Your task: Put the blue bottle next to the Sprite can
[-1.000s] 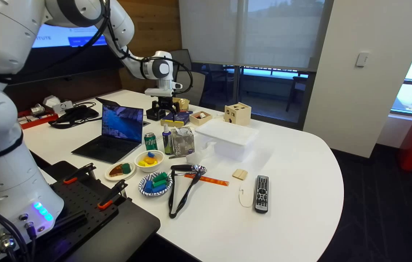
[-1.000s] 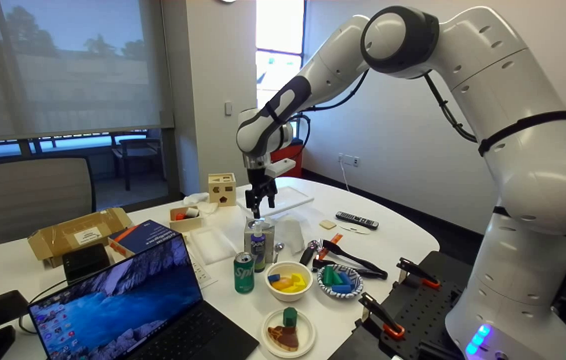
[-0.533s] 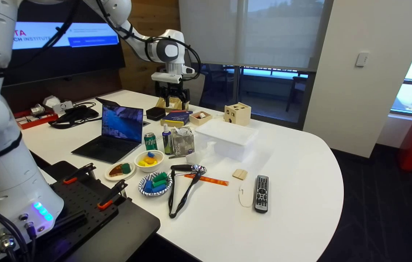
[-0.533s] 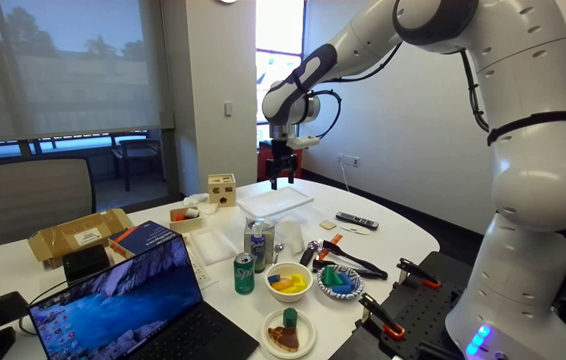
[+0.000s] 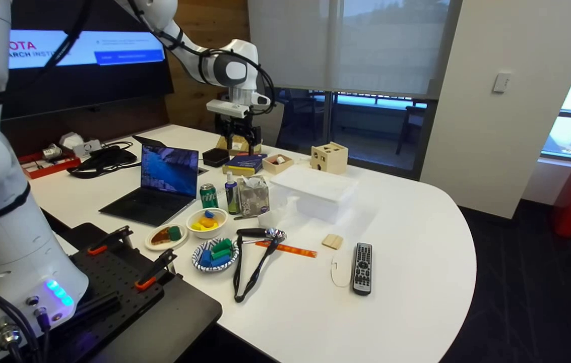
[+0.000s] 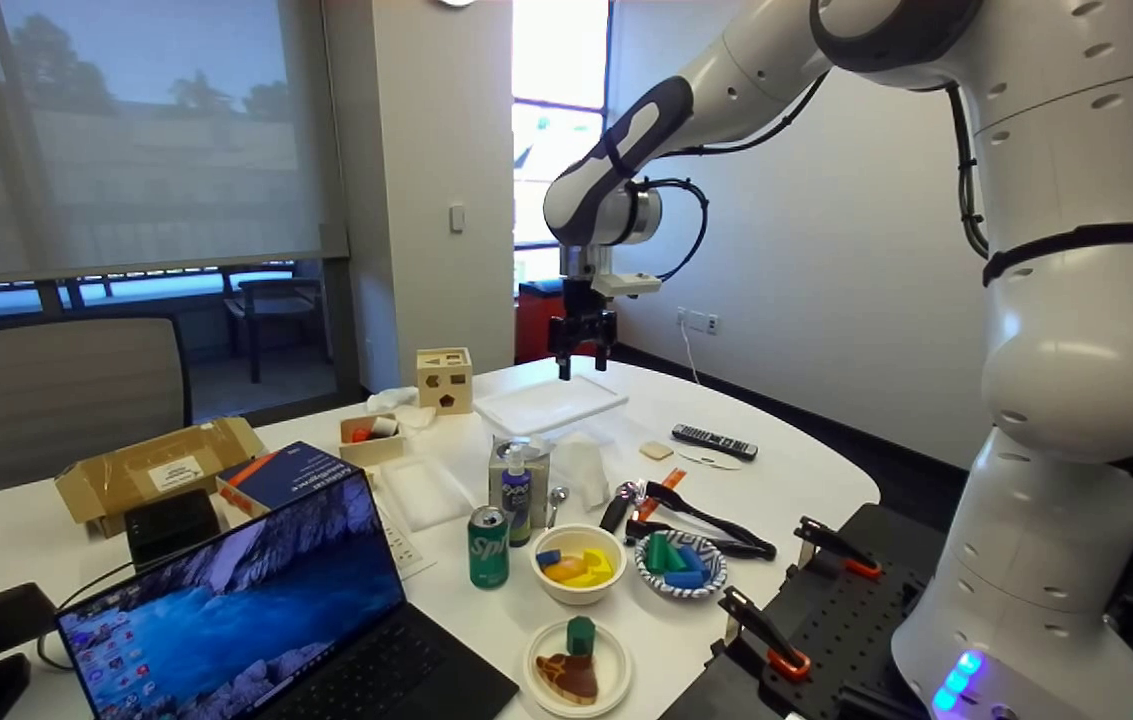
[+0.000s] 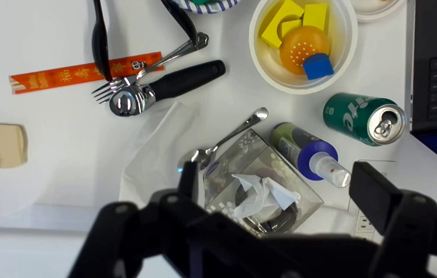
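I can see the gripper (image 6: 583,362) hanging over the white desk (image 5: 406,252), its jaws spread well apart. Well in from the edges, the blue bottle (image 7: 307,152) stands upright between the Sprite can (image 7: 357,117) and a patterned tissue box (image 5: 255,201) with a white tissue (image 7: 251,202) poking out of its top. There's a gap between bottle and can — whether bottle and box touch I can't tell. Toward the edge beside the robot base (image 5: 18,242) come a white bowl (image 7: 270,67) holding yellow pieces (image 7: 314,16), an orange dotted piece (image 7: 299,46) and a blue block (image 7: 318,66); a blue-and-white bowl (image 5: 207,267) with green blocks (image 5: 221,245) and blue blocks (image 5: 220,261) in it; and a pale plate (image 6: 616,668) bearing a brown steak-shaped piece (image 6: 568,676) and a green piece (image 6: 581,634). Nearer the edge by the window (image 5: 371,131), a pale tub (image 5: 320,207) sits under a white lid (image 5: 315,182) — what's in it I can't make out. Close to that same edge, a small wooden tray (image 6: 373,452) holds a red item (image 6: 362,434) and a white item (image 6: 383,427), near a wooden cube (image 6: 444,380) with shaped holes. A cardboard box (image 6: 126,475) lies farther along it; what it holds I can't tell.
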Controlling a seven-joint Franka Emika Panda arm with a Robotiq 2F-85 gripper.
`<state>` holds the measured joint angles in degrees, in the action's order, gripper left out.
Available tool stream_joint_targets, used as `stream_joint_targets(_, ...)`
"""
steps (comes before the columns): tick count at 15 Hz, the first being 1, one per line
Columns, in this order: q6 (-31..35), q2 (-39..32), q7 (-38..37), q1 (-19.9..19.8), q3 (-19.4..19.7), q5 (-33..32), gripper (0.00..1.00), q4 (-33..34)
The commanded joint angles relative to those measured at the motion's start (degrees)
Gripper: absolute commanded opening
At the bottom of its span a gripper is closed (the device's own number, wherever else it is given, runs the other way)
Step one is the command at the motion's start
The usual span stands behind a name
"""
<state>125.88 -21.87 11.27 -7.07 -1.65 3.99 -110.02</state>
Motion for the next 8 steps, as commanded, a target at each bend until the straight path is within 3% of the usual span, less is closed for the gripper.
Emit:
stream_joint_targets(1, -0.52, 2.34, 0.16, 0.47, 0.40, 1.51, 1.00, -2.83)
stream_joint_targets(8, -0.98, 2.14, 0.69, 0.18, 0.39, 2.52, 1.00, -3.80)
